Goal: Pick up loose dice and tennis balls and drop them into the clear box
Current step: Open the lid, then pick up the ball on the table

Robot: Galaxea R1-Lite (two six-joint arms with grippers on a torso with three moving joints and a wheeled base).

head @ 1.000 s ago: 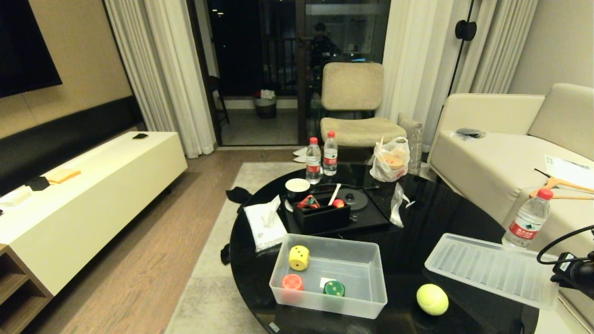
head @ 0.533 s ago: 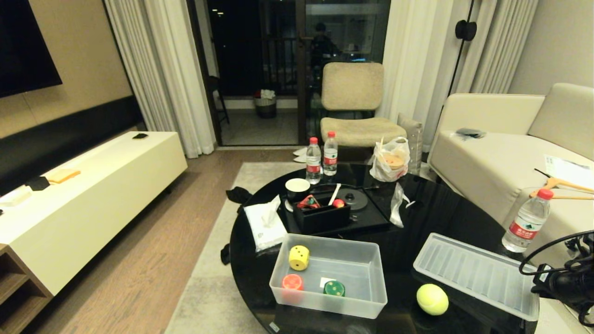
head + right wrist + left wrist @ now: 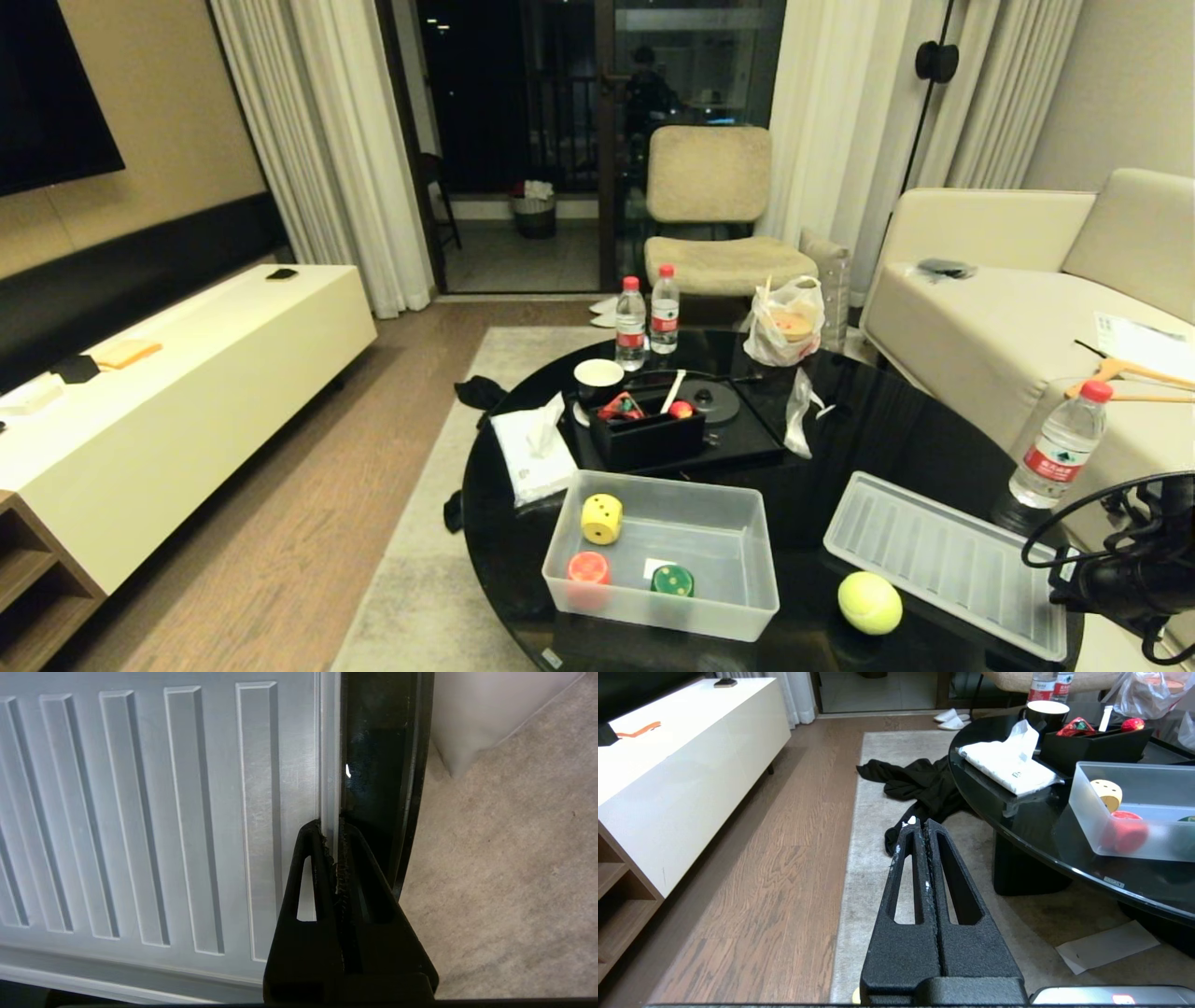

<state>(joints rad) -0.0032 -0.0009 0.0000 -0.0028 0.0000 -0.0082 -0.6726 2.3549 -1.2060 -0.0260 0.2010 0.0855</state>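
Note:
A fuzzy yellow-green tennis ball lies on the black round table near its front edge. To its left stands the clear box, open, with a yellow, a red and a green spotted cube inside; its wall shows in the left wrist view. Loose dice are out of view. The ribbed lid lies flat just right of the ball. My right gripper is shut on the lid's rim at the table's right edge, its jaws pinching the thin plastic. The left gripper hangs shut and empty beside the table's left side.
A water bottle stands behind the lid. A black organiser box, a tissue pack, a cup, two bottles and a food bag fill the far table. A sofa is at the right, dark cloth on the rug.
The lid has slid left and toward the front, close to the tennis ball, with my right gripper on its rim. The right arm has come further into view. The ball and box stayed put.

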